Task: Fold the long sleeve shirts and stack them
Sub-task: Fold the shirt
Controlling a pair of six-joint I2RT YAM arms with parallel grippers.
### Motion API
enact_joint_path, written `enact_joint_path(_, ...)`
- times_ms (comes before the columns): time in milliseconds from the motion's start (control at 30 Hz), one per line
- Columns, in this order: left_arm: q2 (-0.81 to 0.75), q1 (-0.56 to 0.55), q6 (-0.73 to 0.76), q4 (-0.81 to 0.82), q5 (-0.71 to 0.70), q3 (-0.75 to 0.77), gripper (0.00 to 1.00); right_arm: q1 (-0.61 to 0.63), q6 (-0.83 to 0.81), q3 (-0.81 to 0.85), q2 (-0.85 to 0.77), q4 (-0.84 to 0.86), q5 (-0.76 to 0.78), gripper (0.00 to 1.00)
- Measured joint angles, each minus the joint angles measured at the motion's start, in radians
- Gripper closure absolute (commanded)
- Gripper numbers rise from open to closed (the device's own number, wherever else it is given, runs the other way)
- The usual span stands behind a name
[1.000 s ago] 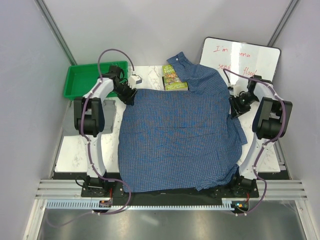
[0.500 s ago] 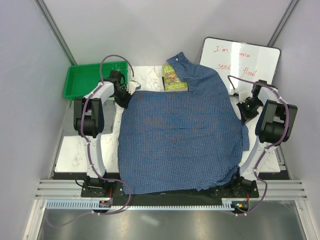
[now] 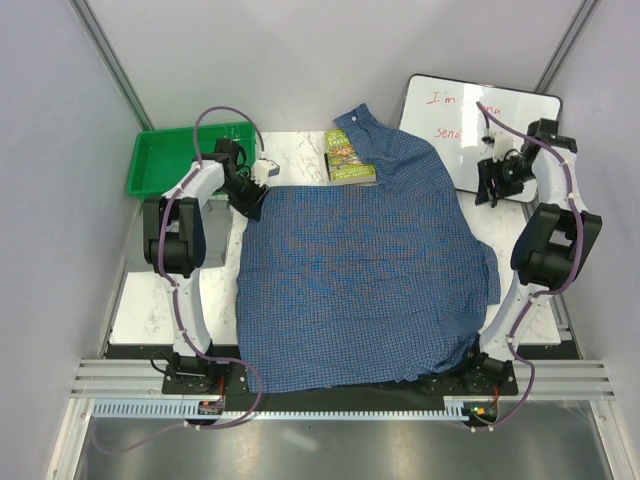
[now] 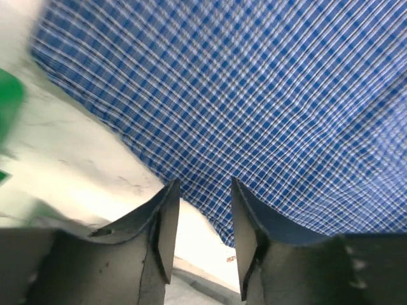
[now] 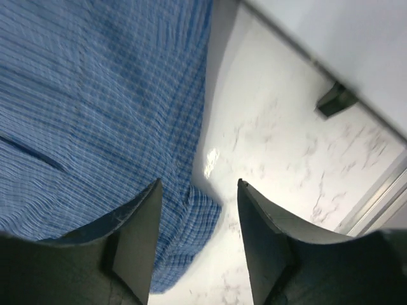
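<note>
Top external view: a blue checked shirt (image 3: 365,280) is seen spread flat across most of the white marbled worktop (image 3: 150,300). One of its sleeves points to the far side and one side of the shirt reaches the near edge, between the two arm bases. A green-covered book (image 3: 348,157) lies just beside that sleeve's cuff, with the shirt's far edge touching it. A green tray (image 3: 170,160) sits at the far left corner, and a whiteboard (image 3: 500,120) with red writing is propped at the far right.

The left arm is folded at the elbow beside the shirt's left edge, and its forearm is stretched forward and inward. This brings the left claw (image 3: 252,195) to the shirt's far left corner, close to the tray. In the left wrist view the two dark fingers (image 4: 166,229) are held apart. The shirt's edge and a strip of bare worktop show in the gap, and no cloth is pinched, so the claw is released.

The right arm is bent at the elbow near the shirt's right side. Its forearm is raised toward the far side, and the right claw (image 3: 492,180) is held in front of the whiteboard, apart from the cloth. In the right wrist view its fingers (image 5: 143,235) are spread wide above the shirt's right edge and bare marble. Nothing lies between them, so this claw is released too.
</note>
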Motion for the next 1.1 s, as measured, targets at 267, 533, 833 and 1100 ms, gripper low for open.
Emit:
enact_joint_path(267, -0.001, 0.002, -0.031, -0.02, 0.085, 0.102, 0.41, 0.046, 0.197, 0.175, 0.055, 0.198, -0.171, 0.53)
enact_joint_path(533, -0.001, 0.002, -0.059, -0.047, 0.113, 0.116, 0.21, 0.154, 0.349, 0.275, 0.228, 0.446, -0.196, 0.45)
enact_joint_path(833, -0.001, 0.002, -0.061, -0.06, 0.113, 0.132, 0.18, 0.207, 0.407, 0.328, 0.303, 0.616, -0.164, 0.41)
enact_joint_path(1100, 0.0, 0.002, -0.061, -0.068, 0.113, 0.133, 0.18, 0.208, 0.4, 0.333, 0.311, 0.639, -0.157, 0.46)
